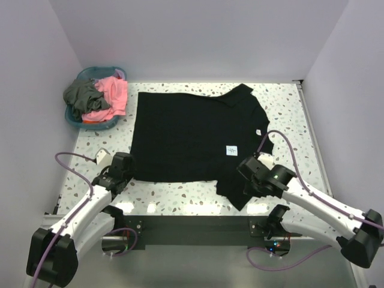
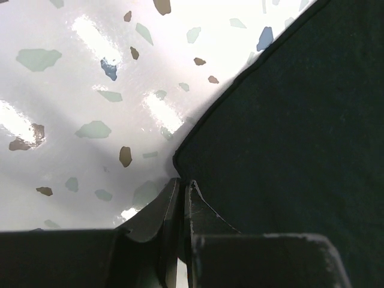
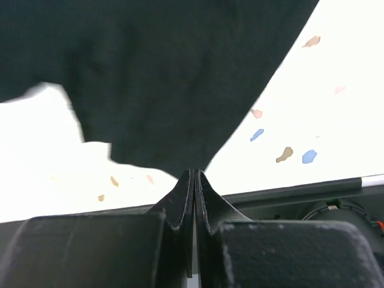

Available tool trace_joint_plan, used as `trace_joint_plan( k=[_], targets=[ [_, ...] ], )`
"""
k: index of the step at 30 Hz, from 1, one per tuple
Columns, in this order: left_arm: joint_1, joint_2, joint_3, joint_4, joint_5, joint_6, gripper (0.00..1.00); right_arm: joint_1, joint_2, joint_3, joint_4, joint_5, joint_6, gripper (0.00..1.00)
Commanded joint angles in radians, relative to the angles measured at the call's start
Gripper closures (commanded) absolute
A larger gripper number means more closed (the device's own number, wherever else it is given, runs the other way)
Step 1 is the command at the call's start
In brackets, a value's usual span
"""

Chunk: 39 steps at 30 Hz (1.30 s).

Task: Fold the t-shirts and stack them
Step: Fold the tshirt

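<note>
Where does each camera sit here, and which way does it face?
Top external: above and behind, looking down on table, black t-shirt, both arms.
Left wrist: on the left arm, facing the shirt's near-left corner; left claw shut on it.
Right wrist: on the right arm, facing a sleeve; right claw shut above it.
Shared: all show the black t-shirt.

"Could you read the white label [image 1: 231,150] on the black t-shirt [image 1: 186,138]?"

"No, it was too small. The right gripper [image 1: 243,171] covered part of the near sleeve."

"And the basket [image 1: 90,71]?"

"Mostly buried. The grey shirt [image 1: 81,93] perhaps hid more cloth underneath."
</note>
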Motion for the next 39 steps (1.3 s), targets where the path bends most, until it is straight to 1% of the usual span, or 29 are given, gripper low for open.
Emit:
trace_joint_plan(
  k=[1,3,6,7,8,9,10,12,17,18,19,23,27,29,31,34,38,39],
  targets=[
    [-0.003,-0.071,0.042,-0.056,-0.016,0.040,1.00,0.005,-0.086,0.128,-0.122,0.133,-0.005,1.00],
    [-0.003,-0.091,0.051,-0.073,-0.010,0.049,1.00,0.005,-0.107,0.158,-0.134,0.156,-0.015,1.00],
    [-0.003,-0.108,0.070,-0.090,-0.016,0.066,1.00,0.006,-0.091,0.166,-0.106,0.103,-0.050,1.00],
    [-0.003,-0.103,0.070,-0.090,-0.015,0.069,1.00,0.006,-0.083,0.141,-0.078,0.081,-0.057,0.98],
    [-0.003,-0.100,0.070,-0.088,-0.013,0.069,1.00,0.005,-0.075,0.117,-0.055,0.037,-0.061,0.84],
    [-0.003,-0.094,0.071,-0.088,-0.013,0.070,1.00,0.006,-0.069,0.091,-0.033,0.020,-0.064,0.75],
    [-0.003,-0.086,0.071,-0.087,-0.013,0.070,1.00,0.005,-0.057,0.043,0.011,0.006,-0.067,0.70],
    [-0.003,-0.082,0.067,-0.078,-0.012,0.073,1.00,0.006,-0.038,0.001,0.054,-0.035,-0.065,0.60],
    [-0.003,-0.068,0.059,-0.055,-0.013,0.078,1.00,0.017,0.018,-0.104,0.152,-0.077,-0.035,0.51],
    [-0.003,-0.066,0.058,-0.053,-0.015,0.078,1.00,0.020,0.025,-0.113,0.161,-0.077,-0.030,0.49],
    [-0.003,-0.060,0.059,-0.051,-0.015,0.081,1.00,0.031,0.029,-0.125,0.171,-0.074,-0.019,0.46],
    [-0.003,-0.048,0.056,-0.033,-0.010,0.081,1.00,0.060,0.064,-0.127,0.178,-0.037,0.007,0.40],
    [-0.003,-0.039,0.048,-0.022,-0.004,0.081,1.00,0.100,0.100,-0.110,0.191,0.003,0.045,0.37],
    [-0.003,-0.036,0.044,-0.013,-0.003,0.081,1.00,0.144,0.129,-0.101,0.198,0.038,0.067,0.35],
    [-0.003,-0.031,0.039,-0.007,-0.003,0.083,1.00,0.181,0.196,-0.091,0.203,0.060,0.087,0.34],
    [-0.003,-0.023,0.044,-0.004,0.000,0.084,1.00,0.229,0.282,-0.081,0.217,0.081,0.107,0.34],
    [-0.003,-0.029,0.042,-0.007,-0.004,0.089,1.00,0.244,0.327,-0.088,0.198,0.109,0.122,0.44],
    [-0.003,-0.034,0.041,-0.007,-0.004,0.089,1.00,0.246,0.322,-0.096,0.207,0.107,0.122,0.60]
  ],
)
